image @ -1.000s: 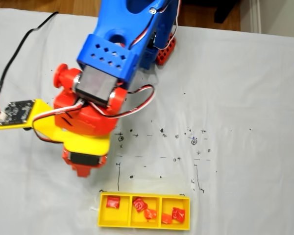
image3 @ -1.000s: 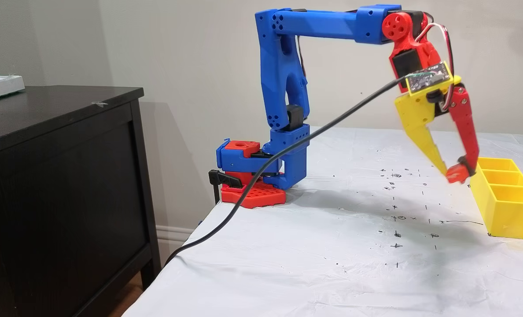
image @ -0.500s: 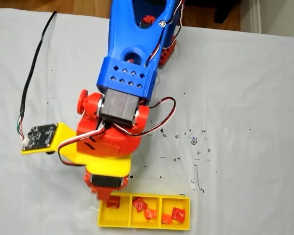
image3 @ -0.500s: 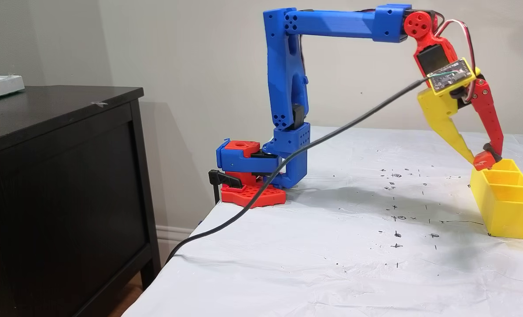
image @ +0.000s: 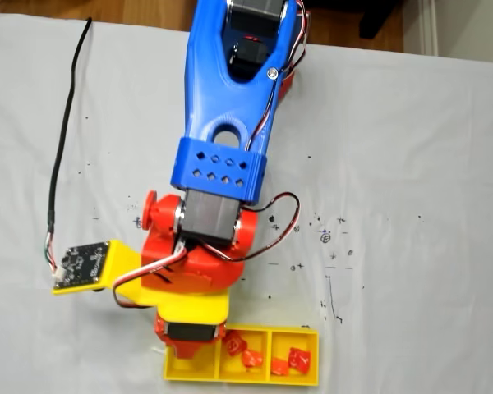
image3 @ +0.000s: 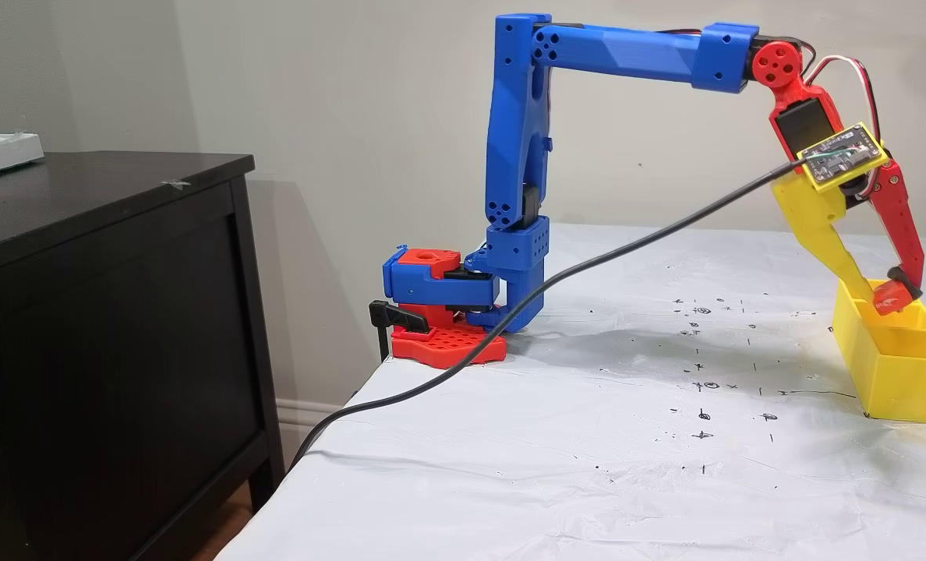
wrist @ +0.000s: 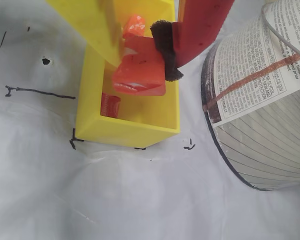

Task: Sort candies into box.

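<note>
The table [image3: 588, 467] wears a white, ink-marked sheet. On it — the yellow box [image3: 899, 382], the arm's red base [image3: 447, 347], a black cable [image3: 401, 397].

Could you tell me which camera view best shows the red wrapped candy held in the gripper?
The wrist view: the red wrapped candy sits large, pinched by the gripper above the yellow three-compartment plastic box. From the side, a fixed view shows it small; from above, the arm covers it.

The arm [image3: 611, 54] had blue links, red joints and base, one yellow and one red finger, white-red wires and a black cable [image3: 588, 265].
</note>
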Controlling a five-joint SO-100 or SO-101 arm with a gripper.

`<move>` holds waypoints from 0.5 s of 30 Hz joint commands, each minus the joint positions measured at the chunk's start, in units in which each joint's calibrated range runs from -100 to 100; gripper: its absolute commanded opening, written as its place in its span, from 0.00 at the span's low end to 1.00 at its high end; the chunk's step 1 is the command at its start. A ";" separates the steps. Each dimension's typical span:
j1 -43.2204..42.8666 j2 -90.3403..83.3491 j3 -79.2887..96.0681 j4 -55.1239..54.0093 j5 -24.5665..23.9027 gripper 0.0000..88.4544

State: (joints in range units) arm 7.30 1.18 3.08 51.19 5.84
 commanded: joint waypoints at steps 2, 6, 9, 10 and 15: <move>-1.14 1.36 -8.13 -1.13 -0.39 0.00; -1.32 2.55 -8.86 -1.70 -0.49 0.00; -1.50 3.40 -9.77 -0.88 -0.05 0.00; -1.68 3.82 -10.32 -0.15 0.15 0.00; -1.95 4.92 -10.68 0.51 0.98 0.01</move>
State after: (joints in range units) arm 6.67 7.19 -1.97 51.43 6.08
